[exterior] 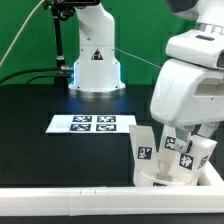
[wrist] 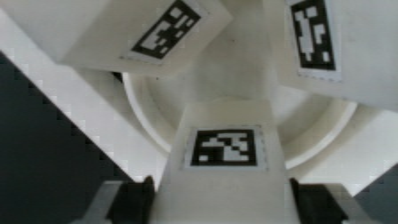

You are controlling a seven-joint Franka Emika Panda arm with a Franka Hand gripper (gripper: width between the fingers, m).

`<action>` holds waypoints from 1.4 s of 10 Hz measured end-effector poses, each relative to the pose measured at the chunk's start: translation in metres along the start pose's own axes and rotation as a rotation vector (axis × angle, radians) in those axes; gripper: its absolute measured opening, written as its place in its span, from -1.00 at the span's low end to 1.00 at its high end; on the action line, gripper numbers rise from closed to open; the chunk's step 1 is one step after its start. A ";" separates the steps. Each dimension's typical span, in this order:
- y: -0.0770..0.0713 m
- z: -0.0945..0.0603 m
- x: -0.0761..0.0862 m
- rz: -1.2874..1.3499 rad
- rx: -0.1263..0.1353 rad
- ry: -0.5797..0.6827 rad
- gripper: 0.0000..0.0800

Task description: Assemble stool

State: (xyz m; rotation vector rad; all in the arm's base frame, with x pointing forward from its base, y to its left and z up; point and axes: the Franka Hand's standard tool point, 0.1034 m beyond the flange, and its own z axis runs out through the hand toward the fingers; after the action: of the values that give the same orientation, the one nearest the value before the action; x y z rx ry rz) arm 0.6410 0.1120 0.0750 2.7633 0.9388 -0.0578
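The stool's round white seat disc (exterior: 165, 178) lies on the black table near the front edge, at the exterior view's right. Two tagged white legs stand up from it: one on the left (exterior: 143, 147) and one at the back (exterior: 190, 155). My gripper (exterior: 173, 140) hangs over the seat, shut on a third white leg (wrist: 226, 150) with a marker tag, held between both fingers (wrist: 128, 200). In the wrist view the held leg points at the seat's middle, and the two other legs (wrist: 169, 30) (wrist: 320, 40) show beyond it.
The marker board (exterior: 92, 123) lies flat mid-table. The robot's white base (exterior: 96, 60) stands behind it. A long white border rail (exterior: 70, 205) runs along the table's front edge, just in front of the seat.
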 end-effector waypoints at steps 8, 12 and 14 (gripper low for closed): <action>0.024 0.004 0.000 0.857 0.075 0.054 -0.15; 0.030 0.006 -0.010 1.118 0.090 0.037 -0.15; 0.037 0.011 -0.015 1.397 0.092 0.065 -0.15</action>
State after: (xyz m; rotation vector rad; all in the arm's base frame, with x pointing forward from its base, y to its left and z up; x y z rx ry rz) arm 0.6516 0.0721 0.0731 2.8354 -1.0907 0.2166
